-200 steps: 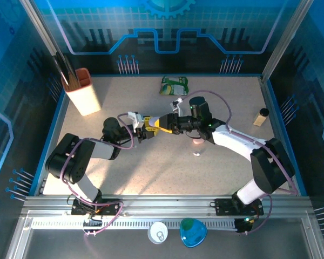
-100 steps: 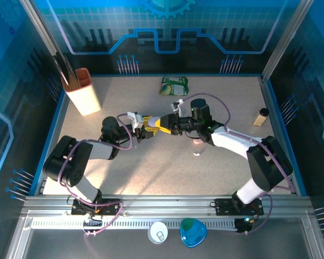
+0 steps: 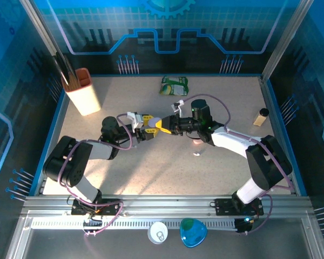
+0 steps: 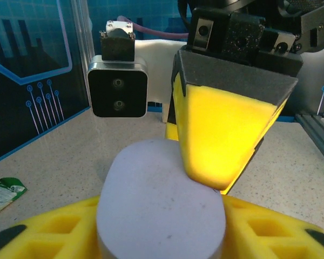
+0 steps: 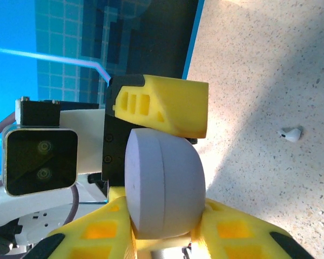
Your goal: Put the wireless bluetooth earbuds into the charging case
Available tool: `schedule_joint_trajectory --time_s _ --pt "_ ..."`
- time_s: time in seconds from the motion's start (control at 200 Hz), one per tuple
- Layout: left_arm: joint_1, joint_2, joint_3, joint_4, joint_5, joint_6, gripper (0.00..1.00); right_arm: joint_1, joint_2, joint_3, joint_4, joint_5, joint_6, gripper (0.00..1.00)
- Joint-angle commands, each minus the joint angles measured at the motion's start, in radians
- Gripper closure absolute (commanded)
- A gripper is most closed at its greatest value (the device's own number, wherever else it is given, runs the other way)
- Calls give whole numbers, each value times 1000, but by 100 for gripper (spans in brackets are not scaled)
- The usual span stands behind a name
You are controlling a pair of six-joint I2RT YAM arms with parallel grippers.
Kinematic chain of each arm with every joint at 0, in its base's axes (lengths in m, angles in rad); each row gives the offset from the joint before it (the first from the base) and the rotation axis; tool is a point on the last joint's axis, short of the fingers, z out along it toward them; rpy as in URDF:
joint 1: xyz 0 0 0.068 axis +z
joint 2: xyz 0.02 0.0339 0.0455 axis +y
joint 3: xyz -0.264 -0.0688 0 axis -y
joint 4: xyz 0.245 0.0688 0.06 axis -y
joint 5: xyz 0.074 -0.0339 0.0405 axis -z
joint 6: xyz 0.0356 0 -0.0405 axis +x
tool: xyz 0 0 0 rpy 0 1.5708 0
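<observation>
Looks like a handover at mid-table. Reaching in from nine o'clock, left gripper [image 3: 145,131]; from three o'clock, right gripper [image 3: 164,125], clamped across the lilac case [image 4: 159,210]. Held up off the table [image 3: 151,167], probably to pass it across for opening. Cannot tell whether the left fingers pinch it or merely flank it. Lying loose at about four o'clock of the case, one white earbud [image 5: 290,134], not yet seated.

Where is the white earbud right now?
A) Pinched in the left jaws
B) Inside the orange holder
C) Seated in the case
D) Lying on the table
D: in the right wrist view the earbud lies on the table, well apart from the case.
</observation>
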State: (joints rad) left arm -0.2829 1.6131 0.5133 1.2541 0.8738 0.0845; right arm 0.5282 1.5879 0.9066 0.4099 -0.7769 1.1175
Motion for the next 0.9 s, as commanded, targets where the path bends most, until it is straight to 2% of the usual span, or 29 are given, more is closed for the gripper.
schedule_joint_trajectory --time_s 0.0,0.29,0.52,0.735,0.895 --pt "-12 -23 -1 14 70 24 44 -31 -31 -8 -20 44 -50 84" --pt "-9 -28 -26 -13 67 35 28 -98 -40 -69 -75 79 -115 85" --pt "-3 -87 -35 -215 33 160 15 -142 16 -107 -155 147 -201 84" --pt "-2 -147 -9 -427 4 277 9 -141 102 -114 -244 211 -294 83" --pt "-2 -153 0 -463 -15 281 8 -127 161 -92 -335 272 -361 83"
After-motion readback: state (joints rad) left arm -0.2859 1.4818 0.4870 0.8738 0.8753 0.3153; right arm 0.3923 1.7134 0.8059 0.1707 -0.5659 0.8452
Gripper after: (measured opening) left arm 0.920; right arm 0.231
